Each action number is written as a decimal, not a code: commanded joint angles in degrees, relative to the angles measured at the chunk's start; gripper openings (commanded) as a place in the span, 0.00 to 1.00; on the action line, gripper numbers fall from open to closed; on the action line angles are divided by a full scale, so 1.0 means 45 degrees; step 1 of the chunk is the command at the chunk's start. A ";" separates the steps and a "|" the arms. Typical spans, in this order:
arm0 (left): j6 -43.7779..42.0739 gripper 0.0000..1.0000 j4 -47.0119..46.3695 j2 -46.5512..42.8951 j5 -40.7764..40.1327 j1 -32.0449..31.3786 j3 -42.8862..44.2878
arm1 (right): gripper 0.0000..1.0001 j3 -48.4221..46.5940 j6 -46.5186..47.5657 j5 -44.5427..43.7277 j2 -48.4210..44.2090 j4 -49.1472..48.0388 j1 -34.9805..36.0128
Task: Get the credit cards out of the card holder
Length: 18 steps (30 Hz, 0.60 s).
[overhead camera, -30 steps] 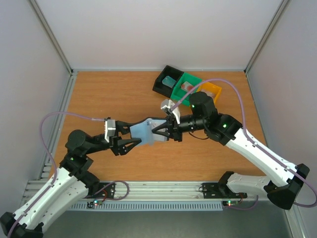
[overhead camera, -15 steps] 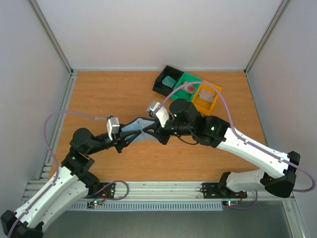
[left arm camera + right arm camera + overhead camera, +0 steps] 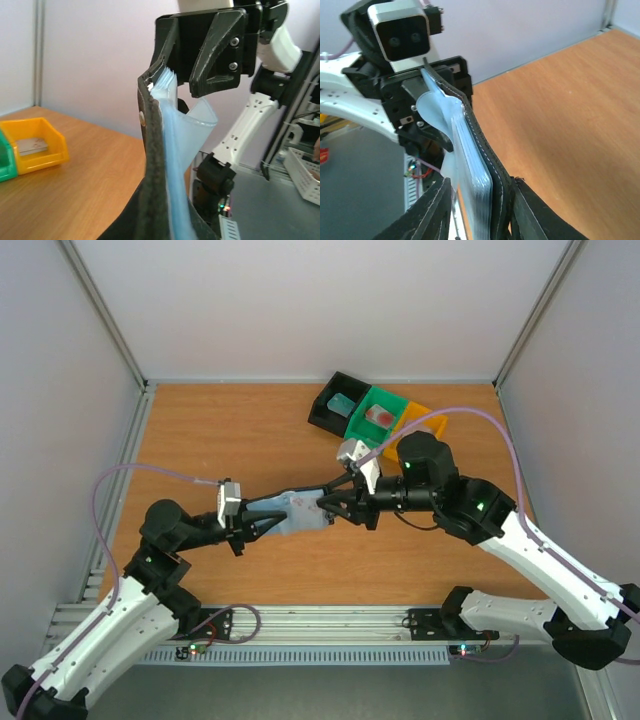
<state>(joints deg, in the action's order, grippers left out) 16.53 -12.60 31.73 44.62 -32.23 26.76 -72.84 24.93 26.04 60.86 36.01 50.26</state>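
Grip firm with left hand [image 3: 263,524], pinched on the holder [image 3: 296,510], aloft over the desk [image 3: 220,430] between both arms. Work right hand [image 3: 331,503], spread astride the other end, into a pocket and check for leftovers; cannot see any. Count two hands, one holder, three trays, three cards: teal card [image 3: 341,404] in black tray [image 3: 322,415], red card [image 3: 379,416] in green tray [image 3: 398,400], whitish card [image 3: 32,145] in orange tray [image 3: 50,156].

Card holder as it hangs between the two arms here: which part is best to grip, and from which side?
Grip the card holder by a short end, jaws pinching across its black cover, coming in end-on along its length. It is thin, flat and long, and its pale blue pockets curl loosely outward, so they would likely offer poor purchase.
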 commanded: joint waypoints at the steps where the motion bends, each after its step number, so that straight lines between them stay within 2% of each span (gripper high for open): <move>1: 0.0572 0.00 -0.1508 -0.0071 0.1216 0.0033 0.0040 | 0.35 0.0319 0.0057 0.1583 0.0260 -0.0188 -0.0074; 4: 0.0479 0.00 -0.1568 -0.0039 0.1193 0.0033 0.0125 | 0.40 0.0563 -0.0010 0.1940 0.0485 -0.0482 -0.0075; 6: 0.0500 0.00 -0.1552 -0.0054 0.1218 0.0033 0.0125 | 0.37 0.0685 -0.0012 0.2012 0.0599 -0.0577 -0.0075; 10: 0.0582 0.00 -0.1473 -0.0072 0.1204 0.0033 0.0089 | 0.05 0.0830 0.0112 0.2031 0.0423 -0.0608 -0.0161; 12: 0.0574 0.00 -0.1253 -0.0115 0.0706 0.0033 0.0054 | 0.01 0.0952 -0.0124 0.1754 0.0137 -0.0604 -0.0446; 13: 0.0521 0.05 -0.1041 -0.0148 0.0179 0.0043 0.0027 | 0.01 0.0984 -0.0358 0.1449 0.0024 -0.0480 -0.0760; 15: 0.0268 0.37 -0.0552 -0.0223 -0.1298 0.0050 -0.0007 | 0.01 0.0940 -0.0932 0.0129 -0.0068 0.0105 -0.1242; 16: 0.0090 0.45 -0.0324 -0.0225 -0.1988 0.0052 -0.0036 | 0.01 0.0814 -0.1248 -0.1095 0.0006 0.0672 -0.1344; 18: -0.0415 0.48 0.0028 -0.0244 -0.2950 0.0071 -0.0058 | 0.01 0.0292 -0.1909 -0.3829 0.0411 0.2177 -0.1440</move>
<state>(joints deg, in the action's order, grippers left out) 17.98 -13.41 31.68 42.19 -32.16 26.76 -68.86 22.61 28.34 61.93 36.82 45.69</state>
